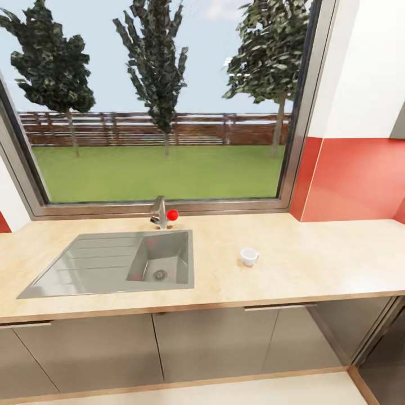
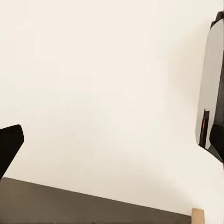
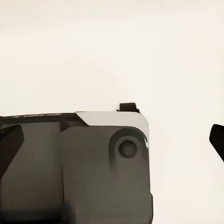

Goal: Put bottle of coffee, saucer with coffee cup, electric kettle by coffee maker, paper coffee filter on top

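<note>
**Cup alone on the tabletop, arms hanging low**

The head view looks down on the kitchen countertop, a long light-wood tabletop under a wide window. A steel sink is let into its left half, with a tap carrying a red knob at the far edge. The coffee cup stands upright on bare wood to the right of the sink, well apart from it and roughly midway between the near and far edges. It sits straight on the tabletop, with no saucer under it, so that pairing is not yet made.

The left end effector shows dark fingertips at opposite edges of its wrist view, spread wide with nothing between them, against a pale surface. The right end effector is likewise released and empty, looking past a dark grey part of the robot's body. Both seem parked low, probably for travel.

The tabletop is cut off at both sides of the head view. What the pale surface behind the fingers is cannot be told.
</note>
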{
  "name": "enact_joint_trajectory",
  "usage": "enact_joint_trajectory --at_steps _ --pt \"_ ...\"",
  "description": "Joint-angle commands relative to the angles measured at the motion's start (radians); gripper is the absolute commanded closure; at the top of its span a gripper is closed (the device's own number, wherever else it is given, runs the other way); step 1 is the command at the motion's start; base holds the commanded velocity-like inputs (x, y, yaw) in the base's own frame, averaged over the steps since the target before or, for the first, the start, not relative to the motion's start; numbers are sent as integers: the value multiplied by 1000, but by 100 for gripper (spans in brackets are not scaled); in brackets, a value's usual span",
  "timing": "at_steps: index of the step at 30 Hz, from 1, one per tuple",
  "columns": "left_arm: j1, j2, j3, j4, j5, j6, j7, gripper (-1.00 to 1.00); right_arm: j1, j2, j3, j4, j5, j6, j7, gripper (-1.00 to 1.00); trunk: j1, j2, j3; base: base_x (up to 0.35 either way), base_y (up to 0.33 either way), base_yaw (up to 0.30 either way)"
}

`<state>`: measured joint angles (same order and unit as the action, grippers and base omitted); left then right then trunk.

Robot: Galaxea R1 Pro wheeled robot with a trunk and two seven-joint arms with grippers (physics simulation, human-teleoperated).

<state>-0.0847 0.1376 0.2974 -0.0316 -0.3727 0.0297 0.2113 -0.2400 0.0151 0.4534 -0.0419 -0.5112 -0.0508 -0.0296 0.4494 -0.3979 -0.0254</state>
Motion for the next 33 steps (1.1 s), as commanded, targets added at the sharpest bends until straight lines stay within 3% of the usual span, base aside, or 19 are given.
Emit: enact_joint_trajectory --at_steps 1,5,6,7,9,12,19,26,33 --pt "1 1 7 -1 -11 4 2 -100 -1 1 9 1 -9 -3 -3 -100 1 -2 -2 -1 -11 0" --pt "22 5 6 -2 -11 4 2 -100 -1 2 13 -20 -4 -4 1 -100 1 -2 -2 0 -2 0" --pt "25 10 8 -3 -11 0 0 -100 -1 -38 8 -271 -3 -10 -4 -100 1 -2 -2 0 0 0" --pt "25 11 8 -3 -11 0 0 -100 -1 -41 8 -297 -3 -11 -5 -100 1 -2 -2 0 0 0" --pt "25 13 6 -3 -12 4 1 -100 -1 -55 5 -559 -3 -16 -12 -100 1 -2 -2 0 0 0" --pt "28 14 4 -1 -13 5 -2 -100 -4 -56 -27 -708 -3 -14 -72 -100 1 -2 -2 0 0 0" --pt "44 13 2 -1 -14 1 -2 -100 -22 -57 -113 -940 -1 -11 -133 -100 1 -2 -2 0 0 0" --pt "45 10 0 -3 -14 1 -3 -100 -25 -57 -130 -1128 -1 -6 -146 -100 1 -2 -2 0 0 0" --pt "45 11 1 -5 -15 3 -3 -100 -25 -57 -131 -1237 -1 -2 -159 -100 1 -2 -2 0 0 0"
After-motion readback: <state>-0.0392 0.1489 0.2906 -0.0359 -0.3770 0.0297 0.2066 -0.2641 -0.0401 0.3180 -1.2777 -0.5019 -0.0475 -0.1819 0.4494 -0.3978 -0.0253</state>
